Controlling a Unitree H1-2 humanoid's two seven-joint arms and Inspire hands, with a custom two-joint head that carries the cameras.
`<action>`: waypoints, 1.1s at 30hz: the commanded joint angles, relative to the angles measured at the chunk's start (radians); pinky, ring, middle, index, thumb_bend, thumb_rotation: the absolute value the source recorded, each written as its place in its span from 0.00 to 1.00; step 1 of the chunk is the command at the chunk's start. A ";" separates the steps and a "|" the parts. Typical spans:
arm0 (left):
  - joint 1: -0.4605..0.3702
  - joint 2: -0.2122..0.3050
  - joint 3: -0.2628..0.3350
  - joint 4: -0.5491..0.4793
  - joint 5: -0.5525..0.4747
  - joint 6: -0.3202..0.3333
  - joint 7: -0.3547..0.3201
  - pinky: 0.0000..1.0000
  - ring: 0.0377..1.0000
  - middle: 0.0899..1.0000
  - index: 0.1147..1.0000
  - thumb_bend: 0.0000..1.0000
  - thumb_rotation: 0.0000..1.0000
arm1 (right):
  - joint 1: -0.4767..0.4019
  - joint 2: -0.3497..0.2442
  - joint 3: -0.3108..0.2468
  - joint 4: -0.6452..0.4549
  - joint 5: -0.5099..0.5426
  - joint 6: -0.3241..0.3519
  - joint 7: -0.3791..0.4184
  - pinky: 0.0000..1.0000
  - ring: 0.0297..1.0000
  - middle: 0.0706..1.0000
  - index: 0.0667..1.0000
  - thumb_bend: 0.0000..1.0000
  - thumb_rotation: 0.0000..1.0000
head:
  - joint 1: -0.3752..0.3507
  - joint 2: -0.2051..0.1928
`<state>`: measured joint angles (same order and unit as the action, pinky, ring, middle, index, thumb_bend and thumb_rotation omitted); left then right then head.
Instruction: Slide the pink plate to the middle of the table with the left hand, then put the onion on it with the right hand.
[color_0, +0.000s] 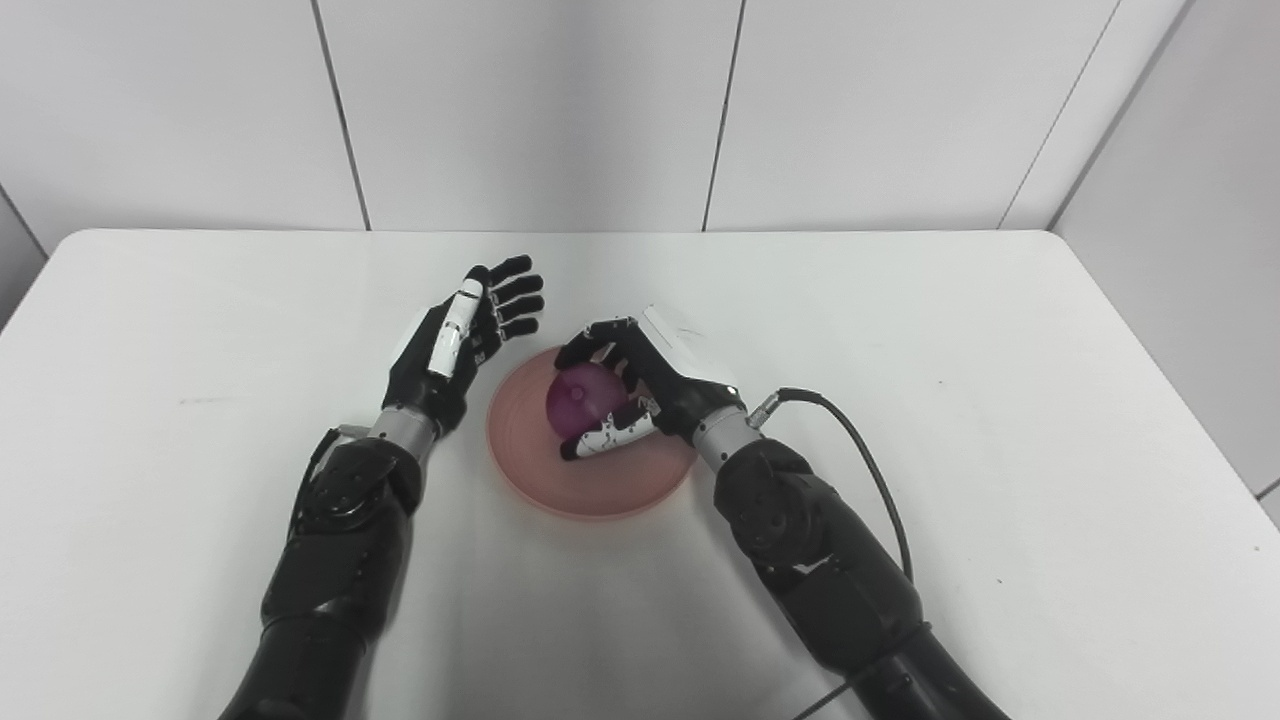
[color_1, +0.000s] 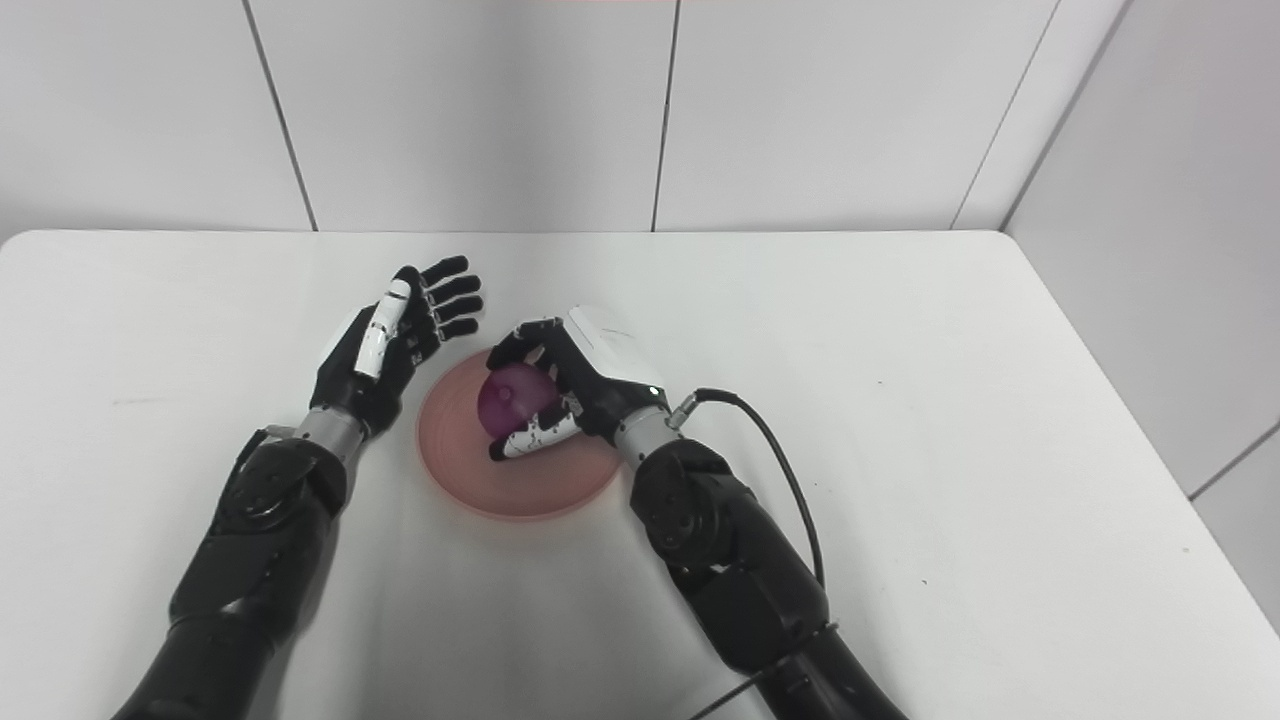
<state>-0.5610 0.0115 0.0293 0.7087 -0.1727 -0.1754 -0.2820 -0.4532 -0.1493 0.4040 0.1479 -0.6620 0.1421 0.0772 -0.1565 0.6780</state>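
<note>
Two hands logged. Your right hand (color_0: 640, 385) is clamped on the purple onion (color_0: 582, 397), over the pink plate (color_0: 560, 478) mid-table. Your left hand (color_0: 470, 335) waits spread, just left. Placing step underway; next, you lower and release.

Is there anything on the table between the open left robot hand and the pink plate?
No. In both eye views only bare white table separates the left robot hand from the round pink plate, where the right robot hand holds the purple onion.
</note>
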 joint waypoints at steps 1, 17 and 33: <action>0.015 -0.009 0.001 0.012 -0.004 0.020 0.007 0.79 0.80 0.79 0.75 0.42 1.00 | -0.016 0.000 0.002 -0.036 -0.016 0.015 0.015 0.16 0.21 0.27 0.64 0.96 0.17 | 0.001 -0.001; 0.016 -0.006 -0.003 0.003 -0.002 0.027 0.003 0.81 0.81 0.80 0.76 0.43 1.00 | -0.012 -0.011 -0.002 -0.092 -0.032 0.043 0.105 0.24 0.30 0.41 0.77 1.00 0.31 | 0.002 -0.002; 0.019 -0.010 -0.005 -0.008 0.000 0.042 0.009 0.82 0.82 0.80 0.77 0.43 1.00 | -0.013 -0.043 -0.007 -0.113 -0.017 0.031 0.144 0.78 0.86 0.89 0.90 1.00 0.43 | 0.002 -0.004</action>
<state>-0.5532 0.0066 0.0272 0.6895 -0.1724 -0.1580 -0.2781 -0.4400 -0.1893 0.4106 0.0635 -0.6851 0.1800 0.2222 -0.1549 0.6750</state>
